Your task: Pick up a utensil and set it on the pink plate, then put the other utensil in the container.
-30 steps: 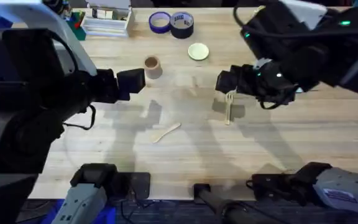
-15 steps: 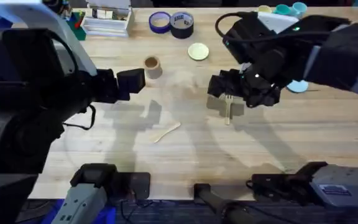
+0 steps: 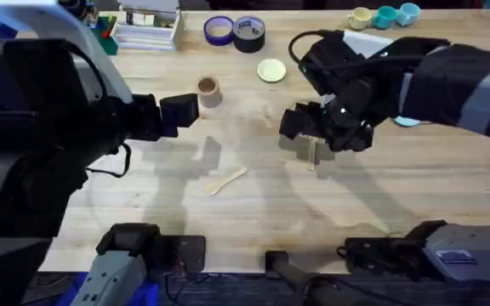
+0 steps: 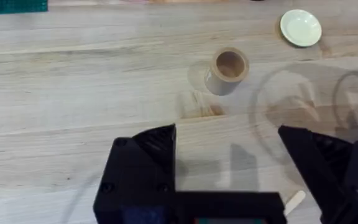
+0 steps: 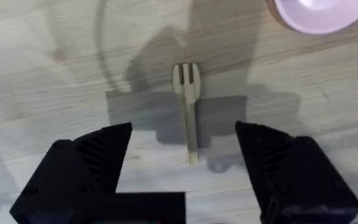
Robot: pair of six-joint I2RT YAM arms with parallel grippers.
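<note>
The pale wooden fork lies flat on the table, its tines pointing toward the pink plate, whose rim shows just beyond it. My right gripper hangs open right over the fork, one finger on each side of the handle; from overhead it covers the fork's upper half. The wooden spoon lies in the middle of the table. The tan container stands upright, with my left gripper open and empty just to the left of it. The left wrist view shows the container ahead of the gripper.
A pale yellow-green plate sits behind the right gripper. Two tape rolls and a stack of boxes line the back edge. Three pastel mugs stand at the back right. A light blue plate's edge peeks out beside the right arm.
My right arm has swung left and come down over the fork, uncovering the mugs at the back right. The left arm, spoon and container have not moved.
</note>
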